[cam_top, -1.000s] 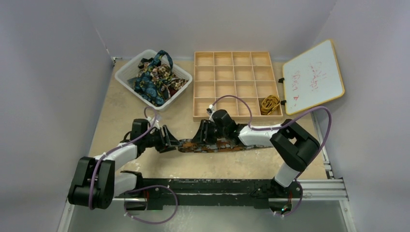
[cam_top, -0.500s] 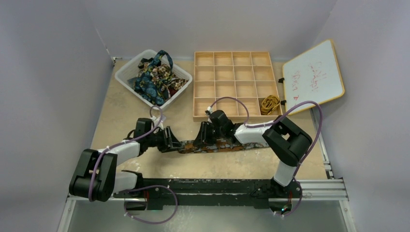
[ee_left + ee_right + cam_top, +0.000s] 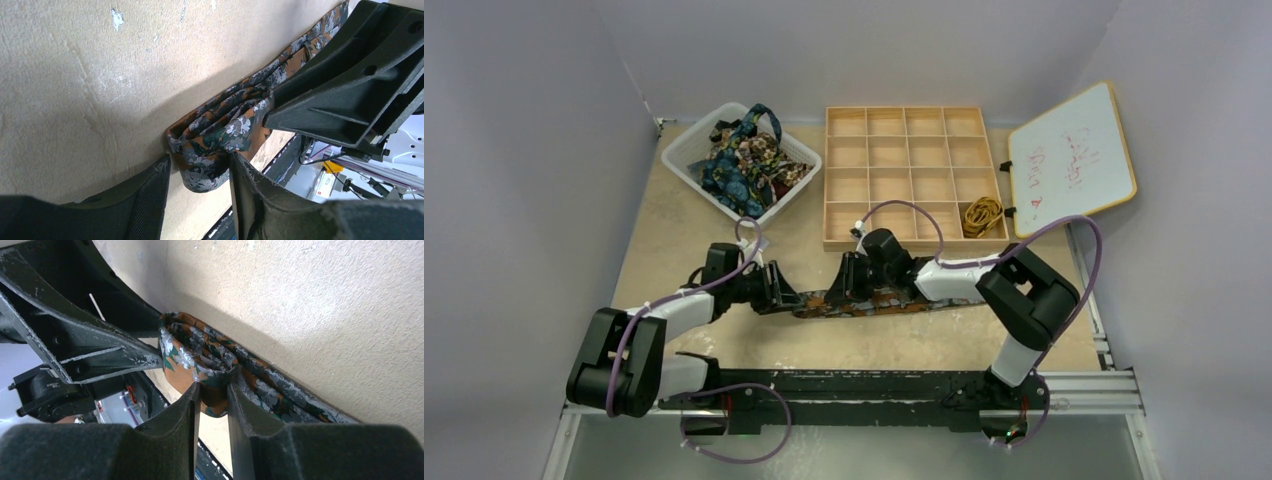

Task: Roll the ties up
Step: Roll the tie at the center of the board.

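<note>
A dark brown tie [image 3: 904, 300] with orange-grey blotches lies across the table's middle, its left end rolled up. In the left wrist view that roll [image 3: 212, 150] sits between the fingers of my left gripper [image 3: 199, 159], the right finger pressed against it and the left fingertip at its edge. My left gripper [image 3: 782, 292] is at the tie's left tip. My right gripper [image 3: 842, 283] faces it from the right. In the right wrist view my right gripper [image 3: 214, 387] is shut on a fold of the roll [image 3: 200, 357].
A white basket [image 3: 686, 160] at the back left holds several more ties [image 3: 744, 160]. A wooden compartment tray [image 3: 827, 180] stands behind the arms, with a gold-yellow tie [image 3: 982, 213] in its near right cell. A whiteboard [image 3: 1074, 160] leans at the right.
My right gripper's jaws have narrowed onto the rolled end. The left gripper has edged a little right and closed slightly around the roll. The right arm's elbow has shifted a little.
</note>
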You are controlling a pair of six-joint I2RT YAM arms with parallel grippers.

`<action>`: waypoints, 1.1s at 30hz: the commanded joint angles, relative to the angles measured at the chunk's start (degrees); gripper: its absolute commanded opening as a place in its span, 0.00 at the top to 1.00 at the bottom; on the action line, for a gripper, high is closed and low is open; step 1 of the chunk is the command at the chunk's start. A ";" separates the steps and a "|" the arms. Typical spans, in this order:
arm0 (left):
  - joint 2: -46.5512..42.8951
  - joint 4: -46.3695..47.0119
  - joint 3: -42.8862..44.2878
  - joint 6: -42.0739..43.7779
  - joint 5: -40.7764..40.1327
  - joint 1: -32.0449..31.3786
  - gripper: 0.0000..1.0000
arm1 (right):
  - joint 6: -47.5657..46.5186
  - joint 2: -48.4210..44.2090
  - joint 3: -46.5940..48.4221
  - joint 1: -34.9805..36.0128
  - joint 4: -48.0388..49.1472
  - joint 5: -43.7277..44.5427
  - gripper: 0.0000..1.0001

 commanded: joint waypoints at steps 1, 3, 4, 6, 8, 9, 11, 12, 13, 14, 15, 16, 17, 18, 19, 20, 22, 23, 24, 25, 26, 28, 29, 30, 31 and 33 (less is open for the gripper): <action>0.13 2.16 1.84 0.37 0.14 -0.27 0.57 | 0.05 -2.07 -1.18 0.21 1.34 -2.66 0.72; 0.10 1.90 1.91 0.53 0.21 -0.27 0.57 | 0.01 -1.39 -1.33 0.42 1.05 -3.37 0.72; 0.12 1.83 1.95 0.58 0.27 -0.27 0.57 | 0.05 -0.87 -1.26 0.45 1.04 -3.84 0.72; 0.25 1.61 2.02 0.76 0.40 -0.27 0.57 | 0.07 0.16 -1.09 0.76 0.91 -3.99 0.72; 0.39 1.44 2.11 0.85 0.57 -0.27 0.57 | 0.10 0.74 -1.16 0.88 1.06 -4.02 0.73; 0.39 1.33 2.15 0.89 0.66 -0.27 0.57 | 0.17 0.87 -1.12 0.84 1.08 -3.93 0.72; 0.27 1.30 2.19 0.89 0.75 -0.27 0.57 | 0.21 0.90 -0.88 0.83 0.61 -3.41 0.72; 0.10 1.18 2.10 0.96 0.76 -0.27 0.57 | 0.23 1.08 -0.63 0.89 0.15 -3.36 0.71; 0.01 0.96 2.12 0.98 0.69 -0.27 0.57 | 0.17 1.55 -0.45 0.84 -0.30 -3.47 0.71; -0.18 0.79 2.16 0.94 0.61 -0.27 0.57 | 0.24 1.97 -0.31 0.84 -0.58 -3.59 0.71; -0.33 0.71 2.19 0.90 0.51 -0.27 0.57 | 0.42 2.26 -0.35 0.87 -0.70 -3.61 0.72; -0.45 0.64 2.20 0.89 0.43 -0.27 0.56 | 0.67 2.48 -0.44 0.80 -0.83 -3.68 0.73; -0.60 0.56 2.13 0.79 0.33 -0.28 0.54 | 1.03 2.59 -0.52 0.77 -0.91 -3.85 0.73; -0.71 0.52 2.19 0.67 0.25 -0.27 0.54 | 1.09 2.80 -0.54 0.73 -0.93 -3.85 0.73; -0.89 0.52 2.11 0.51 0.16 -0.27 0.53 | 1.16 2.92 -0.48 0.65 -1.00 -3.87 0.74; -1.04 0.51 2.06 0.27 0.02 -0.27 0.52 | 1.16 3.06 -0.42 0.48 -1.06 -3.73 0.74; -1.55 0.64 1.88 -0.23 -0.10 -0.27 0.50 | 1.35 3.52 -0.37 0.37 -1.45 -3.41 0.75; -1.80 0.68 1.79 -0.43 -0.24 -0.27 0.49 | 1.34 3.60 -0.37 0.30 -1.48 -3.26 0.75; -2.19 0.65 1.64 -0.61 -0.29 -0.27 0.47 | 1.25 3.54 -0.29 0.27 -1.59 -3.03 0.75; -2.69 0.67 1.52 -0.92 -0.37 -0.27 0.46 | 1.14 3.40 -0.15 0.24 -1.91 -2.56 0.75; -3.13 0.63 1.35 -1.07 -0.43 -0.27 0.46 | 0.85 3.23 0.03 0.24 -2.31 -1.96 0.74; -3.82 0.49 1.04 -1.29 -0.62 -0.27 0.45 | -0.02 2.54 0.32 0.20 -2.04 -1.76 0.70; -4.09 0.20 1.05 -1.37 -0.69 -0.22 0.45 | -0.35 1.96 0.21 0.24 -1.47 -2.06 0.67; -4.35 -0.08 0.90 -1.39 -0.85 -0.19 0.45 | -0.71 1.25 0.10 0.23 -1.00 -2.30 0.63; -4.66 -0.18 0.89 -1.51 -0.91 -0.22 0.45 | -1.11 0.22 0.07 0.28 -0.79 -2.49 0.60; -5.44 -0.19 0.63 -1.96 -1.26 -0.18 0.44 | -1.73 -0.78 0.28 0.27 -1.18 -2.64 0.56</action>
